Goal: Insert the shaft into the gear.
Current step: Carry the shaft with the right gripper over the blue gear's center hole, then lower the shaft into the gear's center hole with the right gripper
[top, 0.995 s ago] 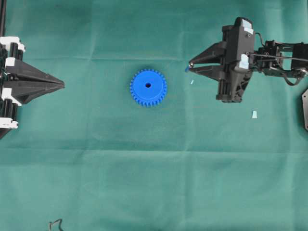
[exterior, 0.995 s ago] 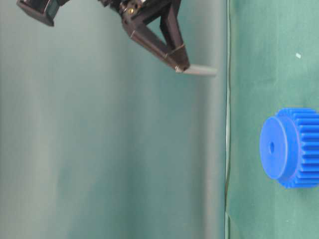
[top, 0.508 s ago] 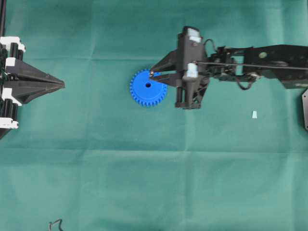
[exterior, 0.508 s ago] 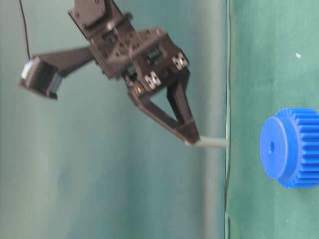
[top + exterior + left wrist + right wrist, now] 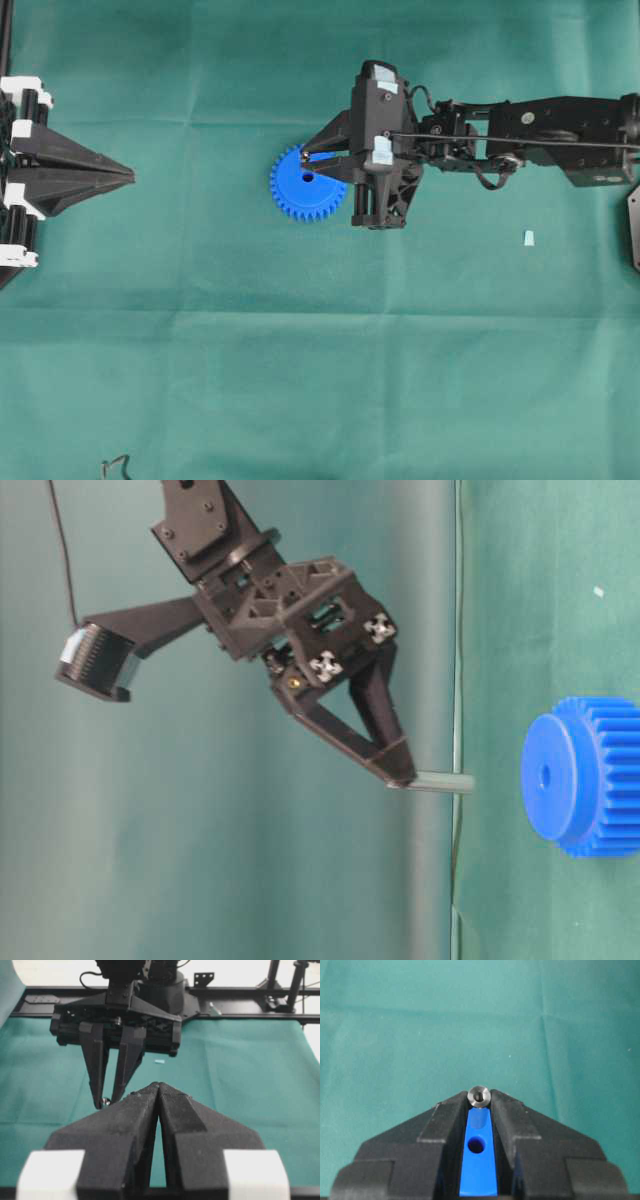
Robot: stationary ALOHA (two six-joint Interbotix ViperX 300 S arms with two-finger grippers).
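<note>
Above gear [image 5: 305, 183]: right gripper [image 5: 305, 161], arrived from the table's right side.
Right gripper grip: clamped on shaft [image 5: 441, 781], upright.
Left gripper [image 5: 128, 175]: closed, empty, unmoved.

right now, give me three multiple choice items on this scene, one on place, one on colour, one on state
1. Where is the right pincer?
A. over the gear
B. beside the white scrap
C. at the left edge

2. What colour is the gear?
A. red
B. blue
C. white

3. How is the shaft?
A. lying on the cloth
B. seated in the gear
C. gripped, above the gear

Answers:
1 A, its tips overlap the gear from overhead.
2 B, bright blue.
3 C, table-level view shows a gap.
</note>
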